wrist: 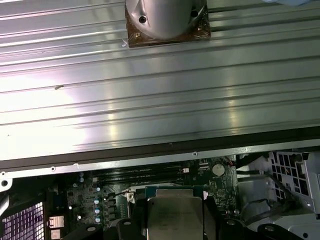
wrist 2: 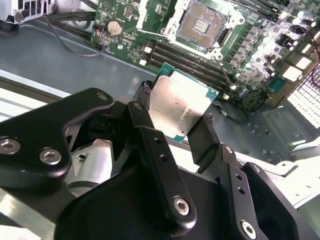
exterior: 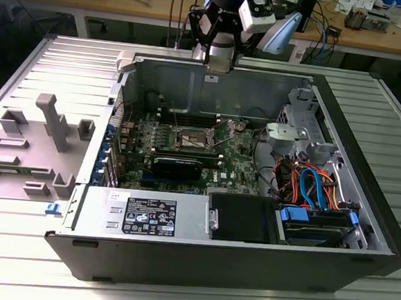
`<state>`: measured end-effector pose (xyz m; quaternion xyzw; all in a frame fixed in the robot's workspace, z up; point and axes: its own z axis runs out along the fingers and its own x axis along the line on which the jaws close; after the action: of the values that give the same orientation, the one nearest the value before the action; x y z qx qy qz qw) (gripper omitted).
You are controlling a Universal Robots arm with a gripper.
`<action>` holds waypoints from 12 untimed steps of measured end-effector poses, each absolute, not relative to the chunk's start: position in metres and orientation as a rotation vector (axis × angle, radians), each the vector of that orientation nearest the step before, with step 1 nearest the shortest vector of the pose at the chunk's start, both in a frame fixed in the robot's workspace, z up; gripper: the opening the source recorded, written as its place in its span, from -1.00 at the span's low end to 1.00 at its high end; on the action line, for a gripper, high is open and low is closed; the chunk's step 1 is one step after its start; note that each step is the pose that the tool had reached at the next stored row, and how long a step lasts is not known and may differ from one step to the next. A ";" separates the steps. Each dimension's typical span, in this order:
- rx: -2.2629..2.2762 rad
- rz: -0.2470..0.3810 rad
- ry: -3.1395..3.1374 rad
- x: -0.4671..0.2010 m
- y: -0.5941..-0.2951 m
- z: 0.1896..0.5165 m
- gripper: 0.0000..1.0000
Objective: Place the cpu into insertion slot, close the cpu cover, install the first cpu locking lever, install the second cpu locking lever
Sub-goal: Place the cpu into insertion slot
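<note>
Silver-topped, green-edged cpu (wrist 2: 181,107) gripped in tool (wrist 2: 177,104); insertion slot (wrist 2: 202,25) uncovered, empty.

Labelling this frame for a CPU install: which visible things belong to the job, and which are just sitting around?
Job in hand: the gripper, shut on the cpu; the insertion slot, uncovered and empty.

Just lying about: grey plastic fixtures beside the case; power supply; blue and orange cables; coin battery.

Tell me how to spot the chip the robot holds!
Find the open computer case; above its far wall hangs the robot's black pincer. Pinched in it is the cpu, a flat square with a dull silver top and green edge, unlike the dark insertion slot.
</note>
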<state>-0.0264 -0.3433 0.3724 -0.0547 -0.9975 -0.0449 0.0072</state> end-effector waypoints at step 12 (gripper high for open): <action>-0.170 -0.137 -3.120 -0.026 -0.355 0.372 0.08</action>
<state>-0.0263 -0.3555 0.3724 -0.0542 -0.9975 -0.0439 0.0072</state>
